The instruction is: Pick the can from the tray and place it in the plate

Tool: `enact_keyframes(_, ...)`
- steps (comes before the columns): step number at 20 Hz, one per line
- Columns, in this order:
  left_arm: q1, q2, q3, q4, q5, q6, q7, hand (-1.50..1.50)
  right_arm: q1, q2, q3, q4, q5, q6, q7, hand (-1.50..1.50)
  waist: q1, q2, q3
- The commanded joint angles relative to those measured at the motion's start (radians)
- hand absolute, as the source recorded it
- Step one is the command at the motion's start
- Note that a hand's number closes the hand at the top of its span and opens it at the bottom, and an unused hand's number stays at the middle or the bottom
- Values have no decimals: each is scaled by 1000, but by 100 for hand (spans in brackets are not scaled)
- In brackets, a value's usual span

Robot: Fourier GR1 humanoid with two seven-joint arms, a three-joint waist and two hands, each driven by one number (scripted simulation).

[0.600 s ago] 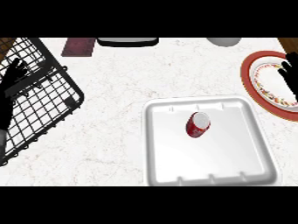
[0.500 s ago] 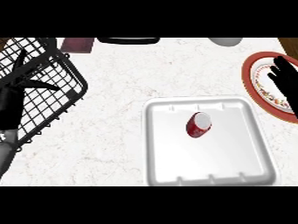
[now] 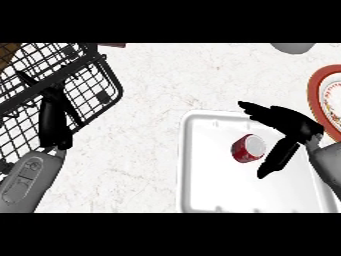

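Standing upright in the white tray [image 3: 202, 180], the red can [image 3: 248, 148] sits at 9 o'clock of the right hand [image 3: 295, 127], whose fingers and thumb are spread wide on either side of it, not yet closed. The plate [image 3: 315, 97] is at 2 o'clock from the can. Being upright, the can could tip over if the fingers close off-centre. The left hand [image 3: 53, 122] rests open over the wire basket [image 3: 114, 80] at 9 o'clock.

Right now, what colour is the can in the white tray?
The small can is dark red, its end white; head view.
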Motion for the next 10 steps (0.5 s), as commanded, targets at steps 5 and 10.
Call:
enact_keyframes(5,-21,-65,-187,-2,78,-279,54,0,-210,-5,198,5,161,215,35,-150,-23,-33,19)
enact_keyframes(10,-20,-20,-166,6,132,-368,51,0,-311,36,249,77,190,284,112,-150,-33,-40,18)
